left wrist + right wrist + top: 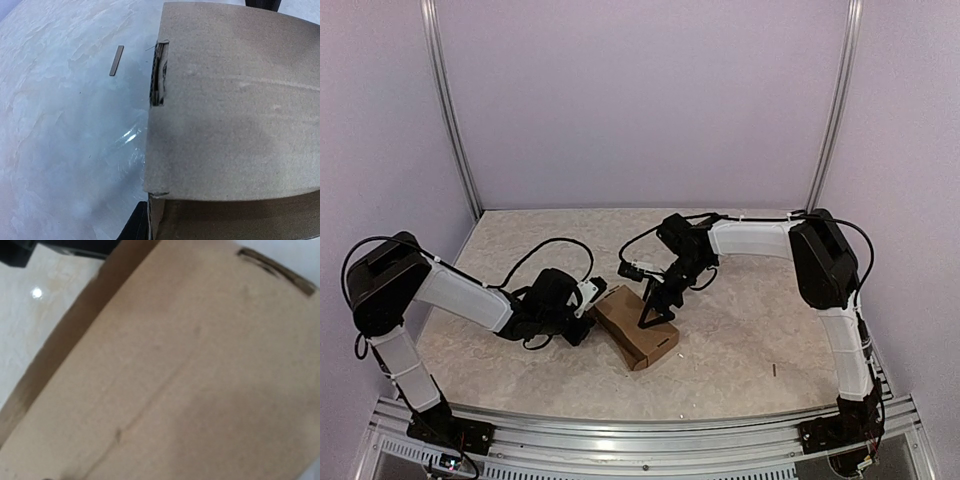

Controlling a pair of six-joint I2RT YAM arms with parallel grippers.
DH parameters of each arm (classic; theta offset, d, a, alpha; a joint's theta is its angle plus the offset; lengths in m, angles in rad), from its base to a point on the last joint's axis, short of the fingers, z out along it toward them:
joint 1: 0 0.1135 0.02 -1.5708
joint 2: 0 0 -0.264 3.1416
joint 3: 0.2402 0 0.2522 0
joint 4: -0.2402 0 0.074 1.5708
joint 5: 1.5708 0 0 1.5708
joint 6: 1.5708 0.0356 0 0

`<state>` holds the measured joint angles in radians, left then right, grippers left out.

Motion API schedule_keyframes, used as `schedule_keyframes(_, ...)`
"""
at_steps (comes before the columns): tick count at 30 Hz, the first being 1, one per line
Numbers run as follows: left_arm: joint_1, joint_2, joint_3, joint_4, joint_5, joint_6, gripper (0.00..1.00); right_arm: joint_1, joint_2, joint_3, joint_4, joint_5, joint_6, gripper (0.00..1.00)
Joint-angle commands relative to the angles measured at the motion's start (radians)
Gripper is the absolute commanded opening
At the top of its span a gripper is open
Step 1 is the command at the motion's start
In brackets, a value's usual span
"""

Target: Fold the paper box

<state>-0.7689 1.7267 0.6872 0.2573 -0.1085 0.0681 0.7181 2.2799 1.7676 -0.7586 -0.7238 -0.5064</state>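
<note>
under spread right claw (658, 318), paper box (632, 338), left claw (588, 304) beside

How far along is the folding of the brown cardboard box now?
Done: the brown cardboard paper box already forms a low rectangular body on the pale table. In hand: the left claw is at one end; the right claw, open, stands over its top panel. Left: a gap at one side edge shows loose cardboard layers, so some tucking probably remains.
</note>
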Motion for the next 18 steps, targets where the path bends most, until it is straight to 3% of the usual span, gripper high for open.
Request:
schedule_keyframes(1, 0.005, 0.052, 0.070, 0.062, 0.040, 0.041, 0.21, 0.039, 0.061, -0.005, -0.079, 0.023, -0.087, 0.91)
schedule_keyframes(18, 0.020, -0.026, -0.009, -0.020, -0.037, 0.024, 0.21, 0.027, 0.087, 0.013, -0.099, 0.015, -0.090, 0.90)
